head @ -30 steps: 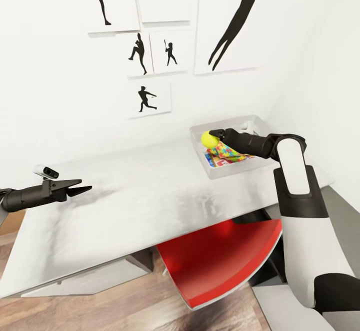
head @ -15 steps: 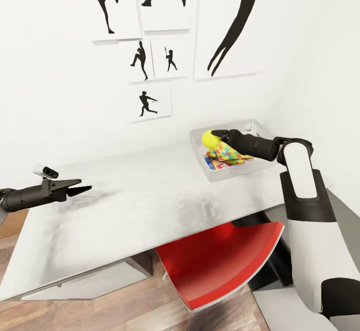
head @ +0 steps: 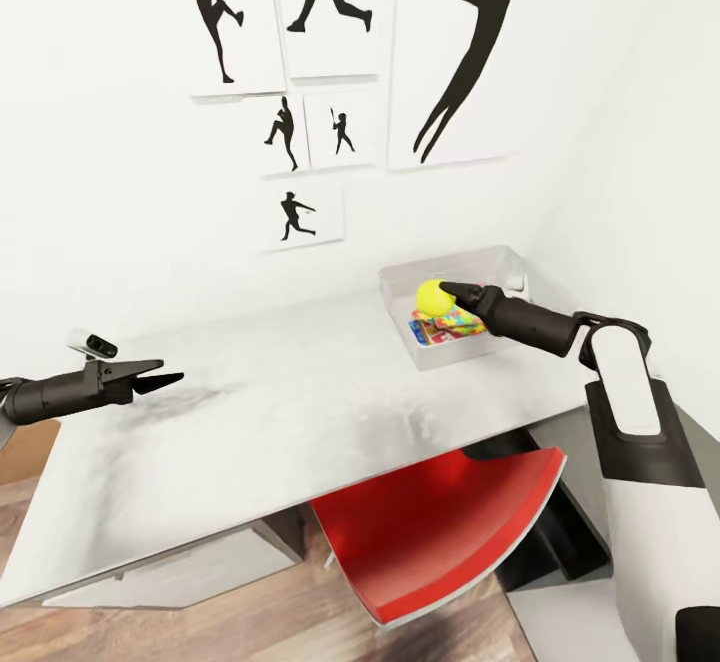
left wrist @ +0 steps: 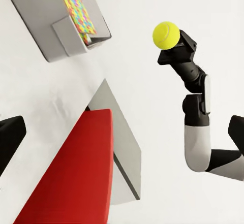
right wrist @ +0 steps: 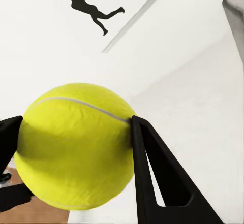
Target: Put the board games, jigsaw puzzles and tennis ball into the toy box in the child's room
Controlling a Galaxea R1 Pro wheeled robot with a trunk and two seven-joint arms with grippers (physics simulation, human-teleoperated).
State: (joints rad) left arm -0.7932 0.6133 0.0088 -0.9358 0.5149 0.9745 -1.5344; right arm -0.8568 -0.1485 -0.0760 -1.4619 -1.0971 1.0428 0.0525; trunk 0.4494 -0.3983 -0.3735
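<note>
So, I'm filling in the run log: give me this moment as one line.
right gripper: shut on small yellow-green tennis ball | ball: above light grey toy box | left gripper: open, idle

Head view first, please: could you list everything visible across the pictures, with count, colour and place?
Table: one, light grey, below the wall pictures.
Toy box: one, light grey, at the table's far right.
Jigsaw puzzles: multicoloured sheets in the toy box; count unclear.
Board game: at least one, red-edged, under the jigsaw puzzles.
Tennis ball: one, yellow-green, over the toy box.
Chair: one, red, under the table.
Wall pictures: six, black silhouettes on white.
Floor: wood planks.
Left hand: black, over the table's left, holding nothing.
Right hand: black, shut on the tennis ball.
</note>
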